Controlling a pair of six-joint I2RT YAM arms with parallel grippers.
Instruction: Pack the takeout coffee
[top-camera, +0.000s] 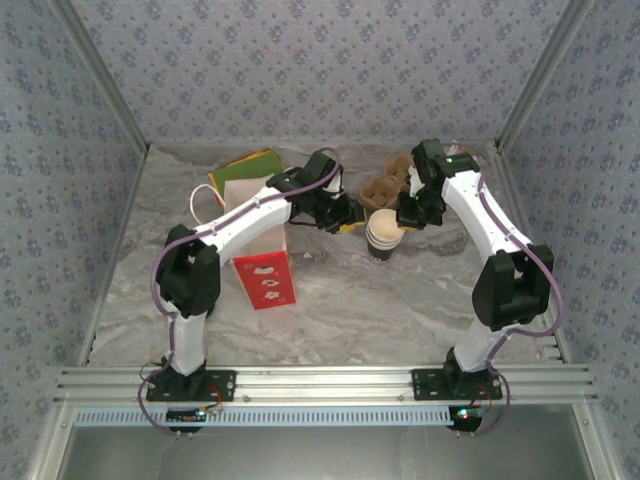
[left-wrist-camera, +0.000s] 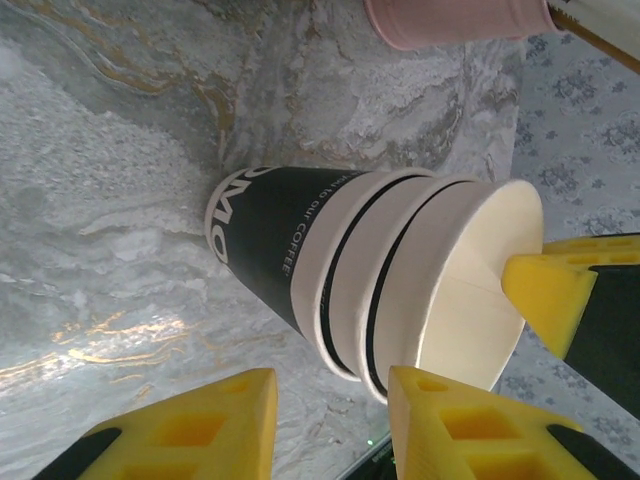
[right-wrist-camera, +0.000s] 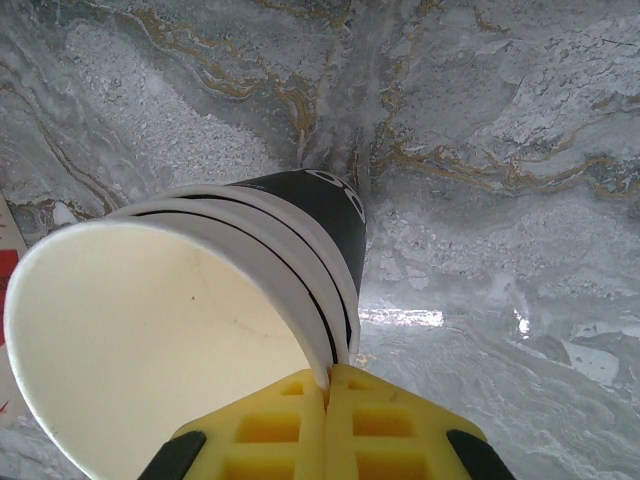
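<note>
Desk: The grey marble desk (top-camera: 400, 300) is carrying all the things.
Left arm: The left arm (top-camera: 240, 225) is reaching over the bag toward the middle of the desk.
Right arm: The right arm (top-camera: 480, 215) is bending in from the right side toward the same spot.
Bag: The tall red and white bag (top-camera: 265, 275) is standing on the left part of the desk, well apart from the cup.
Cup holder: A brown cardboard cup holder (top-camera: 385, 185) is lying just behind the cup.
Coffee cup: The coffee cup (top-camera: 384, 235) (left-wrist-camera: 300, 250) (right-wrist-camera: 180, 320) is sitting in the middle of the desk between the two pincers. It is showing a white rim and a dark sleeve, and it is looking like a few cups stacked inside each other.
Pink cup: A pink cup (left-wrist-camera: 450, 20) is standing near the coffee cup.
Right pincer: The right pincer (top-camera: 408, 215) (right-wrist-camera: 328, 385) is pinching the rim of the coffee cup with its yellow fingers pressed together.
Left pincer: The left pincer (top-camera: 348, 218) (left-wrist-camera: 325, 400) is keeping its yellow fingers (left-wrist-camera: 200, 430) partly open beside the coffee cup and is holding nothing.
</note>
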